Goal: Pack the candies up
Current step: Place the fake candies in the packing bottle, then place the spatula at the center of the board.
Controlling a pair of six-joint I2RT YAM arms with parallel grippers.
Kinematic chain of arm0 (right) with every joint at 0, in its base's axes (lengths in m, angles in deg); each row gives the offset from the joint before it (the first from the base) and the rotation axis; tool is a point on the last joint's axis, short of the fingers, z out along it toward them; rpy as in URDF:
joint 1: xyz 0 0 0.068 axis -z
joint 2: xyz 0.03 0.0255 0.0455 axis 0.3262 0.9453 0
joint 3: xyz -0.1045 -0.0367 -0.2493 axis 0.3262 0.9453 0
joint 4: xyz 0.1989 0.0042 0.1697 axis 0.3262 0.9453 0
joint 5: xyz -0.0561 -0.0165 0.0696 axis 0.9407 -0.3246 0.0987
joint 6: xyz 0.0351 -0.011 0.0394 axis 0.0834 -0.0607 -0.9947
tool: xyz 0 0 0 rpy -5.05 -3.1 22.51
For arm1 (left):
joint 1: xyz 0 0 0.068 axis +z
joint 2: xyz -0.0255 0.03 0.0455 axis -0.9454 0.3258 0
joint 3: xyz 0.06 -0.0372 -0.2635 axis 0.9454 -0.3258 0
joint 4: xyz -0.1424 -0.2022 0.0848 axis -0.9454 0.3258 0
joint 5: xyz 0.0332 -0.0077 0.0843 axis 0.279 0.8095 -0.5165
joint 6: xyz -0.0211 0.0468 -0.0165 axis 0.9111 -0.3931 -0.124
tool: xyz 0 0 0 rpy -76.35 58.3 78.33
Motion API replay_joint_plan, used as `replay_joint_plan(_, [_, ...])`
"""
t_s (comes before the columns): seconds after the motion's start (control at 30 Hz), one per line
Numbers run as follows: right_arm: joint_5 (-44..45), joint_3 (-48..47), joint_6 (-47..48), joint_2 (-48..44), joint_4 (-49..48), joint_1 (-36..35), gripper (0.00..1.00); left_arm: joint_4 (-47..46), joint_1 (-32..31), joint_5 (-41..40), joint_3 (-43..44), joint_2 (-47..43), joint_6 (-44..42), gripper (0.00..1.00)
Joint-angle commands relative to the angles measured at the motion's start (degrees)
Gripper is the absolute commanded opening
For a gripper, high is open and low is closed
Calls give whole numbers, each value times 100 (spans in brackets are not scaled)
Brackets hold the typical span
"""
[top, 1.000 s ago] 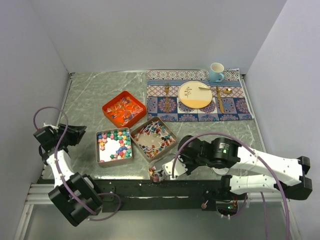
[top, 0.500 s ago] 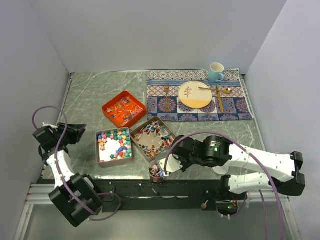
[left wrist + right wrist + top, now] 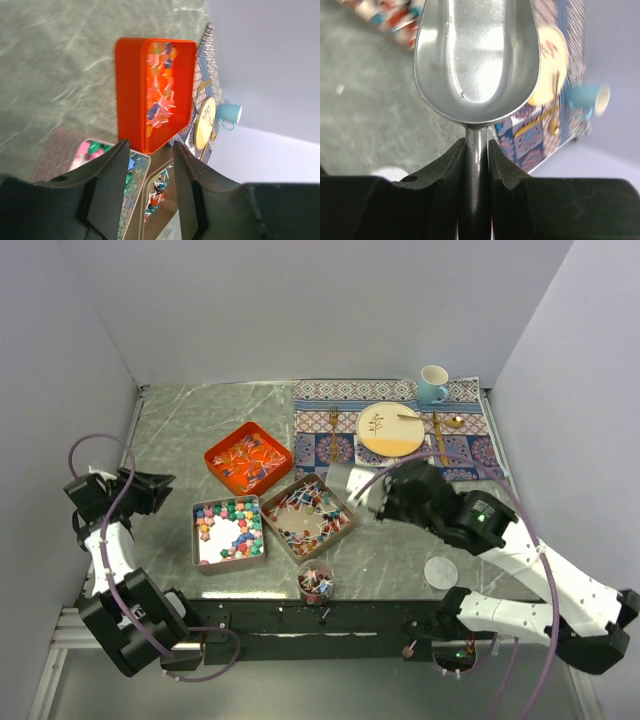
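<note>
Since the frame one second back, the right arm has swung away from the near edge, where it stood beside the cup [image 3: 316,583]. It is now at the far right side of the brown tray [image 3: 280,536]. The left arm has barely shifted.

1. Surface and room. I see a grey-green marbled table [image 3: 200,420] closed in by plain white walls [image 3: 300,310]. At the far right lies a patterned placemat [image 3: 470,455] carrying a plate [image 3: 390,430] and a blue mug [image 3: 432,384]. A round lid [image 3: 440,571] lies flat near the right arm's base.

2. Heading of the candies [image 3: 245,525].
- Chunky lumps line the silver tray [image 3: 196,535] around a bare white middle; they show no long axis.
- Lollipops in the brown tray and in the orange tray [image 3: 222,474] lie at mixed angles, with no shared direction.
- More pieces sit in the upright cup at the near edge.

3. Tool.
- The right gripper [image 3: 476,150] is clamped on the handle of a metal scoop [image 3: 476,60]. The bowl is empty and faces the wrist camera.
- From above, the scoop sits just beside the brown tray's far right edge, so that tray's candies lie to its left and toward the arm bases.
- The cup is well apart from the scoop, toward the near edge.
- The scoop is held well above the table.
- The left gripper [image 3: 150,147] hangs at the table's left side, fingers spread with nothing between them, looking toward the orange tray.
</note>
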Motion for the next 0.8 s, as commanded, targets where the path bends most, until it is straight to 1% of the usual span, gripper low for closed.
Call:
replay_joint_plan(0.0, [-178,160,-1513,-333,-1394,793,0,159,-299,-51,631,76,-686,47])
replay_joint_plan(0.03, [-204,239,-1735,-377,-1509,934,0,186,-352,-77,684,84,-756,47])
replay_joint_plan(0.07, [-404,362,-1928,-412,-1649,1266,0,186,-405,-86,772,85,-861,46])
replay_joint_plan(0.1, [-476,433,-2287,-491,-1729,1408,0,195,-431,-95,816,85,-915,46])
replay_joint_plan(0.17, [-599,626,-2605,-562,-1957,1768,0,186,-501,-209,939,32,-1055,45])
replay_joint_plan(0.2, [-661,687,-2929,-614,-2019,1874,0,177,-519,-253,983,6,-1117,45])
replay_joint_plan(0.27, [-731,863,-3230,-650,-2212,2068,0,195,-607,-463,1124,-73,-1292,45])
replay_joint_plan(0.3, [-862,907,-3457,-641,-2230,2278,0,212,-642,-517,1176,-74,-1345,45])
replay_joint_plan(0.4, [-943,1171,-3757,-650,-2266,2708,0,291,-695,-622,1273,-74,-1477,46])
replay_joint_plan(0.5, [-1021,1461,-3750,-650,-2161,3148,0,370,-687,-640,1265,32,-1495,46])
replay_joint_plan(0.53, [-1248,1575,-3741,-641,-2134,3637,0,388,-695,-658,1230,58,-1487,46])
replay_joint_plan(0.6, [-1565,1655,-3610,-528,-1994,4245,0,371,-687,-684,1160,102,-1416,46])
replay_joint_plan(0.63, [-1680,1707,-3531,-475,-1950,4788,0,327,-695,-658,1064,93,-1381,46])
replay_joint_plan(0.67, [-1916,1725,-3443,-405,-1836,5081,0,240,-687,-649,1028,67,-1329,46])
replay_joint_plan(0.7, [-2049,1769,-3129,-291,-1792,5301,0,187,-687,-666,984,58,-1311,46])
replay_joint_plan(0.77, [-2095,1883,-2732,-167,-1626,5784,0,151,-704,-719,869,58,-1284,46])
